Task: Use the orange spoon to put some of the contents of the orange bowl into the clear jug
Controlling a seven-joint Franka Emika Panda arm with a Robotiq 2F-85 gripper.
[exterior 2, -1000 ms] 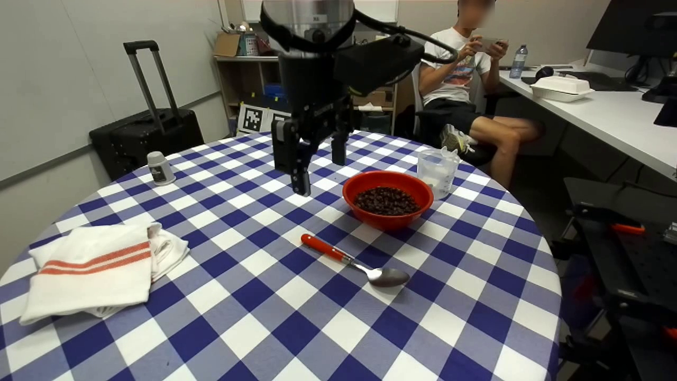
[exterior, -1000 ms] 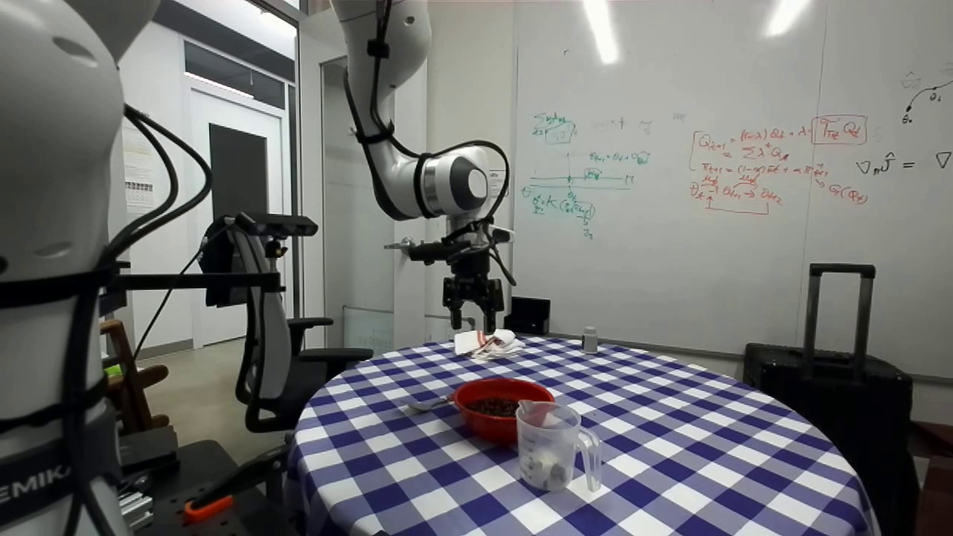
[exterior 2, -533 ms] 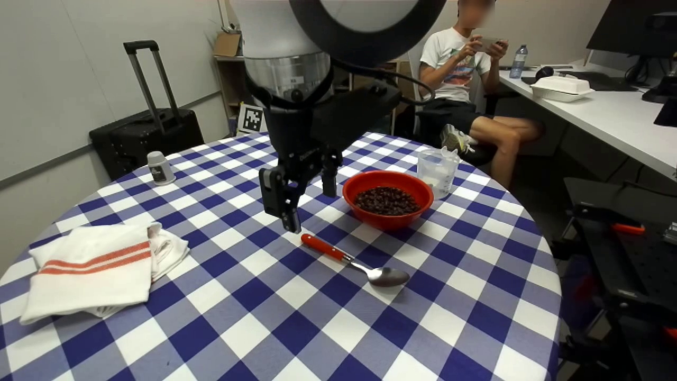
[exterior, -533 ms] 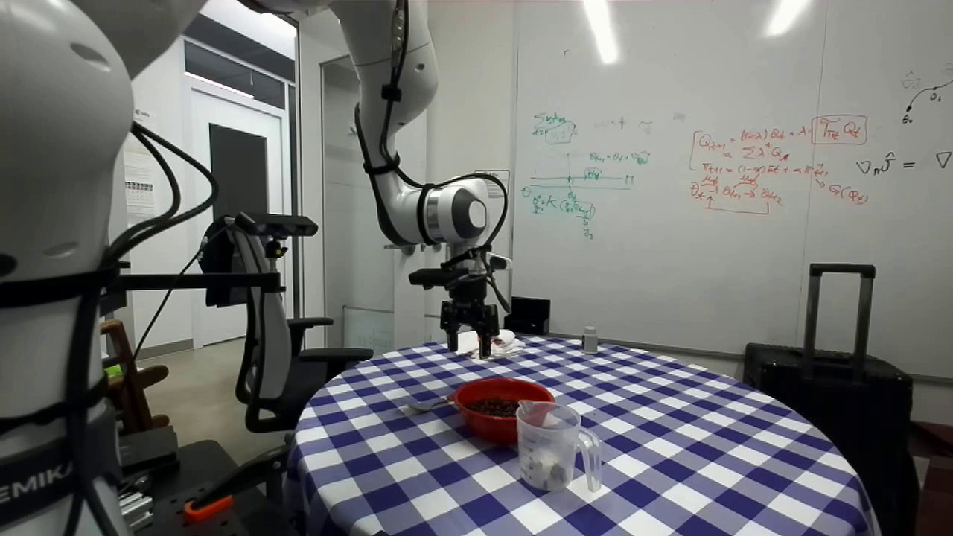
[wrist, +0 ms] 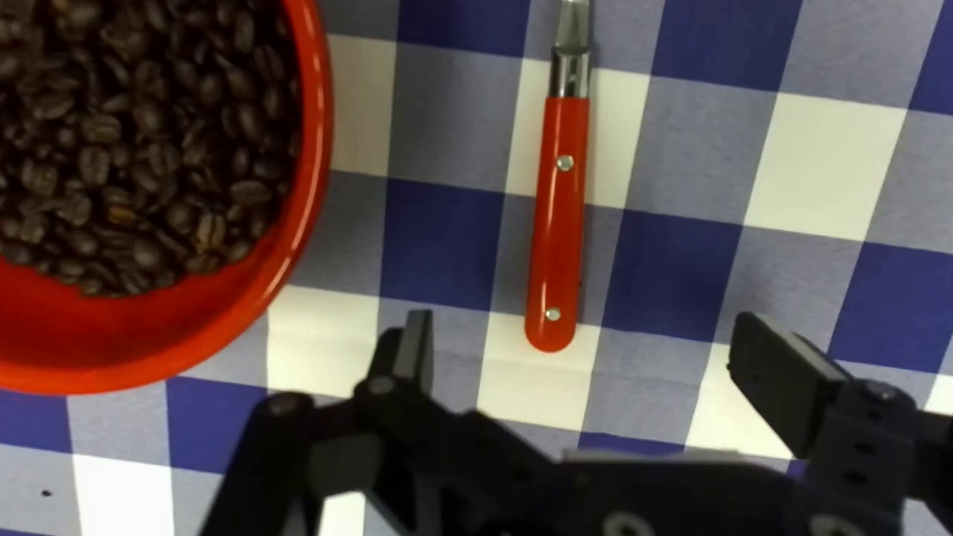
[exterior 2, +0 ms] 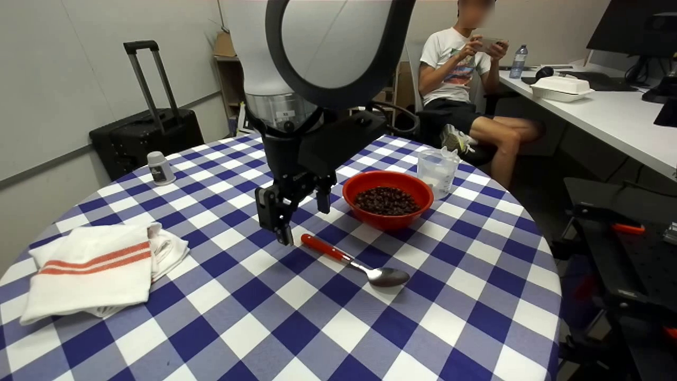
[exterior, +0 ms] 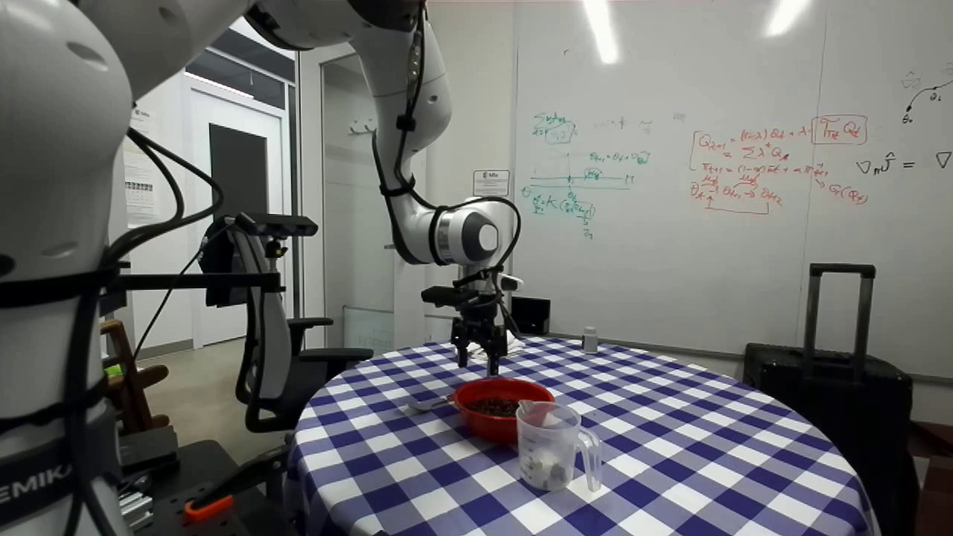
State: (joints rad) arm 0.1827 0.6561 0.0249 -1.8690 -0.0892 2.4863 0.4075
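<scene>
Your one end effector (wrist: 582, 346) hangs spread near one orange spoon (wrist: 558, 223).
On the table (exterior 2: 254, 338), the spoon lies beside one orange bowl (exterior 2: 389, 222) with dark beans (wrist: 149, 141), and one clear jug (exterior: 545, 447) stands near the bowl.

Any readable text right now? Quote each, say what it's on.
"EMIK", rest hidden: robot arm's dark band.
"Ĵ =": whiteboard, black handwriting.
Red equations, green equations there: only partly legible.
Markings too small or blurred: wall sign, paper poster, clear measuring jug, small bottle, water bottle, gripper, arm sticker.
</scene>
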